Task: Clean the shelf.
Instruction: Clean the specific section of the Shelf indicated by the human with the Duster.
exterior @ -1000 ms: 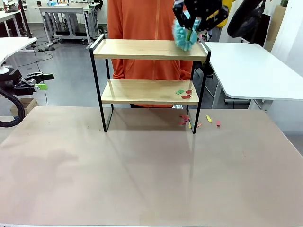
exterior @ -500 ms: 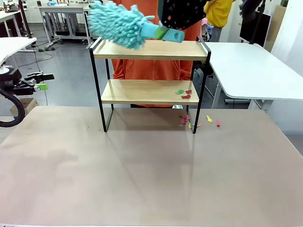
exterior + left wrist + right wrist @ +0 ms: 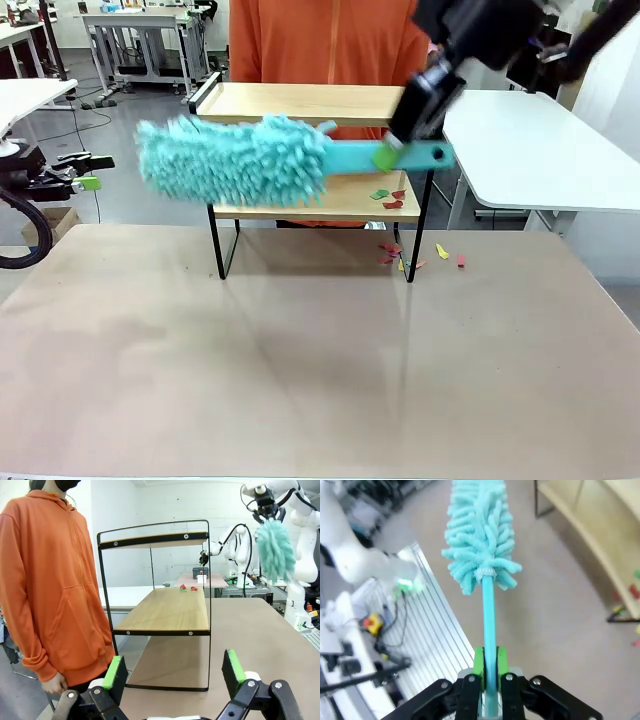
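Front view: the shelf (image 3: 310,103) stands at the far side of the table (image 3: 320,380), and a person in an orange hoodie (image 3: 320,40) stands just behind the shelf. The right gripper (image 3: 392,155) is in front of the shelf's right post, and its green pads are clamped on the handle of a turquoise microfibre duster (image 3: 235,160). The fluffy head lies level in front of the shelf, between the heights of the two boards, and it reaches past the shelf's left post. Small paper scraps (image 3: 388,198) lie on the lower board at its right end, and more lie on the table near the right front leg. The left gripper (image 3: 92,171) waits well to the left of the shelf.

Left wrist view: the left gripper's pads are wide apart with nothing between them. The shelf is seen from its end, and the scraps are at the far end of the lower board.

Right wrist view: the handle runs straight between the closed pads, and the shelf is at the upper right.

My judgement of the risk: the scraps are not yet swept. The head is long, so it may catch a thin post and push or tip the light shelf, and a quick sweep may scatter the scraps on the table. The grip is near the handle's middle, but the duster could still turn in the pads
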Robot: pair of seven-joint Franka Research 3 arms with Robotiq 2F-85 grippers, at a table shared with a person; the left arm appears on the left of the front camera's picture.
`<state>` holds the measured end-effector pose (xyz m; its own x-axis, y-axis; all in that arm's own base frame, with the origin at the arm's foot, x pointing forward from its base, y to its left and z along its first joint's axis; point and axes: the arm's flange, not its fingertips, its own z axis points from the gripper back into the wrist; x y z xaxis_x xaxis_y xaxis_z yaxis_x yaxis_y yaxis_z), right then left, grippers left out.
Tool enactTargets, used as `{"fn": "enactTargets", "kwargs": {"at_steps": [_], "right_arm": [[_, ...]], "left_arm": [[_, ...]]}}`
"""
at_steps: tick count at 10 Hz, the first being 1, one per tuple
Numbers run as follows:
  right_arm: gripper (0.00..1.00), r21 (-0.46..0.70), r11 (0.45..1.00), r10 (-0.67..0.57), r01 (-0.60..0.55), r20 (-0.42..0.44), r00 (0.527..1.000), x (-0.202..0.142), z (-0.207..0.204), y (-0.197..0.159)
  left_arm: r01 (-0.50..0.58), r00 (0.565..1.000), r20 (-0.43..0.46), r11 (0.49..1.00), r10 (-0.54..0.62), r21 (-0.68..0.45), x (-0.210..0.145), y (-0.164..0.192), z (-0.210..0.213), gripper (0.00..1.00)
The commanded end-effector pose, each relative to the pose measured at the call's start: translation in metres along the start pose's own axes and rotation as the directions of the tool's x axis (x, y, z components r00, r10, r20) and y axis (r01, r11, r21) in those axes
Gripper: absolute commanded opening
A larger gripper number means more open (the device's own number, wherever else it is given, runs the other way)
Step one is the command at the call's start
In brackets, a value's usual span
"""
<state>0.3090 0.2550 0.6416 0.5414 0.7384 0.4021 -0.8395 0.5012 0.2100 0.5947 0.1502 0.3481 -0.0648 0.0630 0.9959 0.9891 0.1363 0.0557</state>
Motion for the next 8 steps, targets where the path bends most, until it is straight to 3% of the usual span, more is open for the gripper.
{"fn": "enactTargets", "kwargs": {"at_steps": [1, 5, 8], "right_arm": [[0.13, -0.091, 0.994, 0.053, -0.061, -0.087, 0.995, -0.041, 0.0, -0.007], [0.13, -0.146, 0.989, -0.033, -0.008, -0.277, 0.96, -0.127, -0.011, -0.035], [0.13, -0.164, 0.986, -0.072, 0.013, -0.354, 0.932, -0.155, -0.009, -0.047]], "left_arm": [[0.002, 1.0, -0.001, 1.0, -0.002, -0.003, 0.004, -0.003, -0.001, 1.0], [0.002, 1.0, -0.001, 1.0, -0.002, -0.003, 0.004, -0.003, -0.001, 1.0], [0.002, 1.0, -0.001, 1.0, -0.002, -0.003, 0.004, -0.003, -0.001, 1.0]]}}
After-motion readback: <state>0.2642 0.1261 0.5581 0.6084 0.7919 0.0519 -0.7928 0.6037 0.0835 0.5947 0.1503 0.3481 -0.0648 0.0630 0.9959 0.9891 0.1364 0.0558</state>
